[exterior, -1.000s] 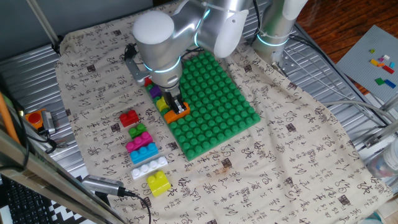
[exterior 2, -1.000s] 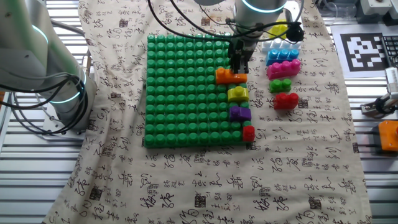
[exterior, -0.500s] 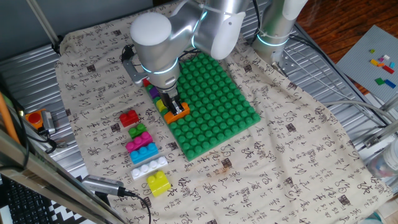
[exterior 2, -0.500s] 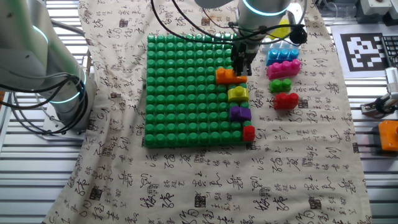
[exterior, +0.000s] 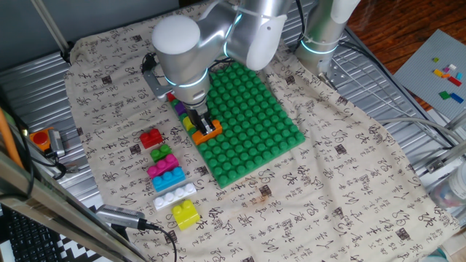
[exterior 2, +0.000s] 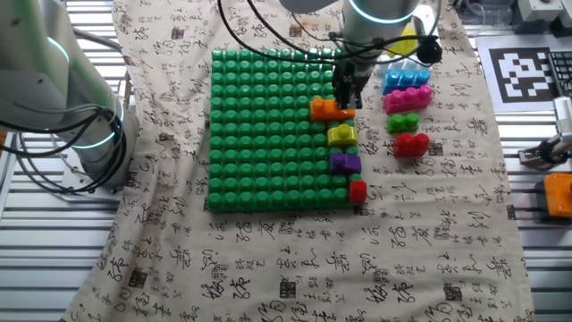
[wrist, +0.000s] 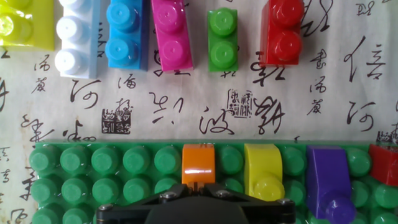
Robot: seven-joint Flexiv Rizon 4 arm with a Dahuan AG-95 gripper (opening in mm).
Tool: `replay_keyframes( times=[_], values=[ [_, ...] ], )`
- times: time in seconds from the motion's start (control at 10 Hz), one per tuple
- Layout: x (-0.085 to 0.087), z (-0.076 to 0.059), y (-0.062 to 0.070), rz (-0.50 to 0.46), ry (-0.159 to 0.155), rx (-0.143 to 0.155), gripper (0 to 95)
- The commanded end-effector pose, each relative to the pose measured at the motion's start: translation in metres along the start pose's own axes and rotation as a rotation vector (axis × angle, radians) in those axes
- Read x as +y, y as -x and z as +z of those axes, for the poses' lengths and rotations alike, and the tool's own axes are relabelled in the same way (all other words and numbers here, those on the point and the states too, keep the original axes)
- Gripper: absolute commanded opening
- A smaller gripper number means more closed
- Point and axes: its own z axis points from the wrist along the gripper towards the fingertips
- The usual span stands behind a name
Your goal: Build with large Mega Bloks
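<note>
A green studded baseplate point(exterior: 251, 120) point(exterior 2: 268, 134) lies on the cloth. Along its edge sit an orange brick point(exterior: 208, 131) point(exterior 2: 327, 110) point(wrist: 198, 165), a yellow brick point(exterior 2: 342, 135) point(wrist: 263, 171), a purple brick point(exterior 2: 345, 164) point(wrist: 328, 180) and a red brick point(exterior 2: 357, 190). My gripper point(exterior: 202, 120) point(exterior 2: 344, 92) point(wrist: 199, 185) stands upright over the orange brick, its tips close together and touching the brick's near end. Loose red point(wrist: 283, 31), green point(wrist: 222, 37), pink point(wrist: 171, 34), blue point(wrist: 126, 31), white point(wrist: 74, 37) and yellow point(exterior: 185, 213) bricks lie in a row on the cloth beside the plate.
A second arm's base point(exterior 2: 54, 98) stands by the plate's far side. A grey board with tiny coloured bricks point(exterior: 445, 73) lies at the far right. An orange device point(exterior: 41, 138) sits at the table's left edge. Cables point(exterior: 124, 217) run near the yellow brick.
The arm has shifted very slightly over the orange brick. The bricks have not moved.
</note>
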Motion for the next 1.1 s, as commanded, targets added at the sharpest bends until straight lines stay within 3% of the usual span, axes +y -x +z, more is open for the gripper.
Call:
replay_keyframes(
  times=[0.1,0.4,0.8,1.1],
  values=[
    [0.0,0.007,0.001,0.001,0.0,-0.005,0.0],
    [0.0,0.009,0.001,-0.001,0.001,-0.006,0.0],
    [-0.004,-0.024,-0.006,-0.035,0.005,0.024,0.0],
    [-0.002,-0.03,-0.008,-0.034,0.005,0.027,0.0]
  ],
)
